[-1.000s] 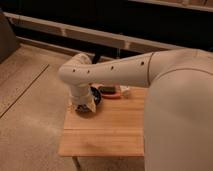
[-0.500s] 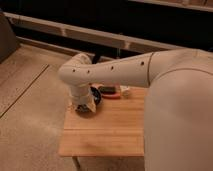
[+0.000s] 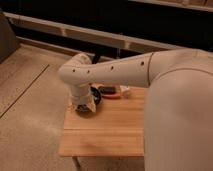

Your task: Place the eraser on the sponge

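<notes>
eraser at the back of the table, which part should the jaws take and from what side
Probably from straight above, jaws closing across its narrow width. The eraser, seemingly the small pale block right of the sponge, lies low on the table, leaving only its top free. The gripper, jaws open, hangs left of the sponge.

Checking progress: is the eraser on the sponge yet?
Cannot tell: the end effector, low over the far left corner of the table, hides what lies under it.

White arm (image 3: 115, 70), white hand (image 3: 94, 96) above a pale wooden table (image 3: 110, 130) (speckled beige floor (image 3: 25, 100) around).
</notes>
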### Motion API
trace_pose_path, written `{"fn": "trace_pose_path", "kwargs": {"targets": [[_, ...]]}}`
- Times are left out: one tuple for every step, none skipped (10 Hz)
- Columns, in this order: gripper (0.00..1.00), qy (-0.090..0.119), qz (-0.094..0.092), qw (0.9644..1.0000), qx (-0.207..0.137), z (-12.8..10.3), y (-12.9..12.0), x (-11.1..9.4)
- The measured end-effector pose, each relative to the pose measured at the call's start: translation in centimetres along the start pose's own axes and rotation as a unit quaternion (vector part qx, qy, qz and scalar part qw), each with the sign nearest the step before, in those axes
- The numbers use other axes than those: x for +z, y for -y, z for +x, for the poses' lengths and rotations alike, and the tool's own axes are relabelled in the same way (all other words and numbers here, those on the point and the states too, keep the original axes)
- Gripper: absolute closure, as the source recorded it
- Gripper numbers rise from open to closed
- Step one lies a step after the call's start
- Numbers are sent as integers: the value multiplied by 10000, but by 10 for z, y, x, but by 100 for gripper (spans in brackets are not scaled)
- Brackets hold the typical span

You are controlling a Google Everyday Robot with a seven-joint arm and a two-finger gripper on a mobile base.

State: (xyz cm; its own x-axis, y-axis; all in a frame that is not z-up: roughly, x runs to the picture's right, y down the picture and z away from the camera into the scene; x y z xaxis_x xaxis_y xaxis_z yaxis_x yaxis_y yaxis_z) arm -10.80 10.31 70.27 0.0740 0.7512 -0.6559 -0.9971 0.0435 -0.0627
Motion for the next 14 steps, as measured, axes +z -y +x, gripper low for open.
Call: {"fn": "trace_pose_path", "kwargs": {"targets": [[35,0,0,10000,0,0,0,0],[35,0,-9,10000,12,0,0,0],[35,22,-41,10000,60,-2,-1,-1],[35,159,-114,9996,227,-8,-4,-6],[35,330,-168,9986,385,-15,-5,-12],[35,547,-208,9965,604,-22,-5,-20],[35,734,-245,9936,825,-26,-3,-26],[35,906,-263,9897,1081,-28,2,-31],[35,957,-277,9864,1311,-29,6,-33],[35,953,-283,9846,1436,-29,6,-33],[35,949,-292,9840,1480,-29,4,-32],[35,956,-294,9837,1496,-29,4,-33],[35,954,-290,9836,1501,-29,5,-32],[35,954,-292,9836,1499,-29,4,-32]]}}
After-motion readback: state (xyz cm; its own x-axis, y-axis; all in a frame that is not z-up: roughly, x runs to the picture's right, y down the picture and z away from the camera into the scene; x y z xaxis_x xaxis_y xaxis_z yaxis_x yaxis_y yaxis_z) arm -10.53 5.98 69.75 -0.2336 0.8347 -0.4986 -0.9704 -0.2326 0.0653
